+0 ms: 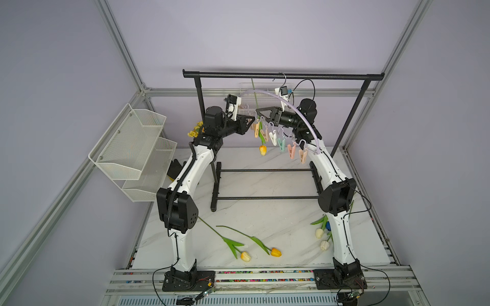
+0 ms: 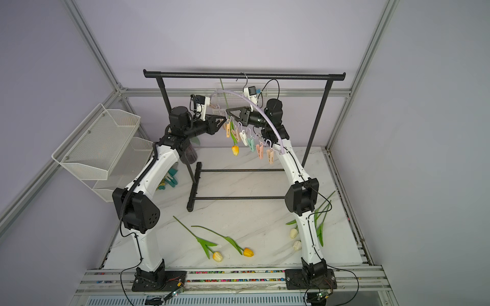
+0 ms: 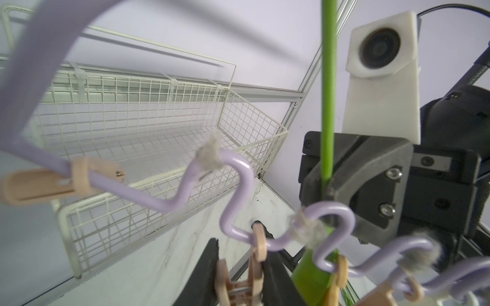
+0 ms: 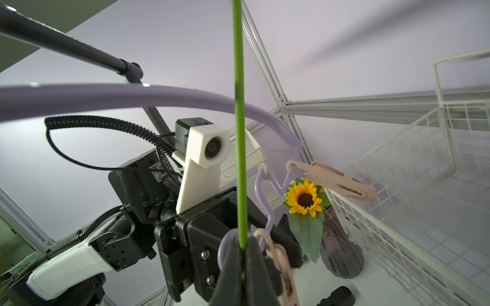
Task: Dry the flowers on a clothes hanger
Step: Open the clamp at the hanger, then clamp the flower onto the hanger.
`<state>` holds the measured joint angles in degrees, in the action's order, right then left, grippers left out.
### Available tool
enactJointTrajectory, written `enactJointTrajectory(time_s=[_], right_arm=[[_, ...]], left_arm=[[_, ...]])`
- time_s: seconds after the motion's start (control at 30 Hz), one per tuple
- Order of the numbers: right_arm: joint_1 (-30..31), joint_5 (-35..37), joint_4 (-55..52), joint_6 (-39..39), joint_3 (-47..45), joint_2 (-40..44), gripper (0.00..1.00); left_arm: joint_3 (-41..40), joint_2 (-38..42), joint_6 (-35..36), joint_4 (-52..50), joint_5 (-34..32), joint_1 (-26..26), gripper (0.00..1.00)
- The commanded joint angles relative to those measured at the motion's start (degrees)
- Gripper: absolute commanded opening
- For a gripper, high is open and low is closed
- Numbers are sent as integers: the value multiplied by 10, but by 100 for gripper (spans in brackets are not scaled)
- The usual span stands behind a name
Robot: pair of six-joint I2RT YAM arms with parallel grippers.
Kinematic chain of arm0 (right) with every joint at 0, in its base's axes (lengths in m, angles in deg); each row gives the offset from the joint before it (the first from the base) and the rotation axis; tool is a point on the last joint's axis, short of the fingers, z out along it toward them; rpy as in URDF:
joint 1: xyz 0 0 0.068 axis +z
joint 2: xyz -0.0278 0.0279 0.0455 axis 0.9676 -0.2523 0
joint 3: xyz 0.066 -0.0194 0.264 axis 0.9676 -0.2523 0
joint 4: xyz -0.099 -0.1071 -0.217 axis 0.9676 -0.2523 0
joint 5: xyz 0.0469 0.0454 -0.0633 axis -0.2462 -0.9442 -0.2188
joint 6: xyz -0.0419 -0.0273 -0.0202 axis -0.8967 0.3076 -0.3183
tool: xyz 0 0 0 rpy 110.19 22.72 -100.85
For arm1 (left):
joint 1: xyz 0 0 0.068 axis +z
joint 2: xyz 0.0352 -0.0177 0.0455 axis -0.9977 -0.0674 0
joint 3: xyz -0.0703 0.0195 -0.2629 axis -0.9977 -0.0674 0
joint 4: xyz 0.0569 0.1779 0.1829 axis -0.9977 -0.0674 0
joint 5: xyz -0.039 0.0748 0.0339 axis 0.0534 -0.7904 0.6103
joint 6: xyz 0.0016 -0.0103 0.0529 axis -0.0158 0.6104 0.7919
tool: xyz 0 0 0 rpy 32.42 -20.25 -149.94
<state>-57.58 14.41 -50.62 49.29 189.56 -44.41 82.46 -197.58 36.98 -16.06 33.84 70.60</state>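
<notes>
**Tulip hanging head down at the hanger's clips**

The right gripper (image 1: pixel 258 112) is clamped on the green stem of an orange tulip (image 1: pixel 262 150). It hangs head down among the clips toward the left end of the lilac clothes hanger (image 1: pixel 291 106). The hanger's hook sits over the black rack (image 1: pixel 318 76) at the far side. The left gripper (image 1: pixel 250 123) stands narrow with a peach clip (image 3: pixel 257 247) between its fingers; whether they press it cannot be told. On the marble table (image 1: pixel 265 212) lie a yellow tulip (image 1: pixel 245 256) and a second orange tulip (image 1: pixel 275 252) near the middle, and white tulips (image 1: pixel 319 233) near right.
</notes>
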Motion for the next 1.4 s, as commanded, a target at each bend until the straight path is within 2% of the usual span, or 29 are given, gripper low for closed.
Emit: enactJointTrajectory(time_s=[0.0,0.33,0.53,0.7,0.9,1.37], right_arm=[[2,34,-13,-19,-39,37,0],[-14,157,-3,-23,-238,145,0],[-14,176,60,10,-349,188,0],[-15,170,157,76,-432,199,0],[-1,158,226,120,-493,205,0],[50,140,307,184,-524,200,0]], left_arm=[[19,1,-7,20,10,-2,26],[18,2,-25,42,25,-6,25],[19,0,-32,51,28,-6,24],[18,-1,-38,56,30,-6,23],[17,-2,-50,70,31,-6,21],[10,-4,-56,78,27,-6,18]])
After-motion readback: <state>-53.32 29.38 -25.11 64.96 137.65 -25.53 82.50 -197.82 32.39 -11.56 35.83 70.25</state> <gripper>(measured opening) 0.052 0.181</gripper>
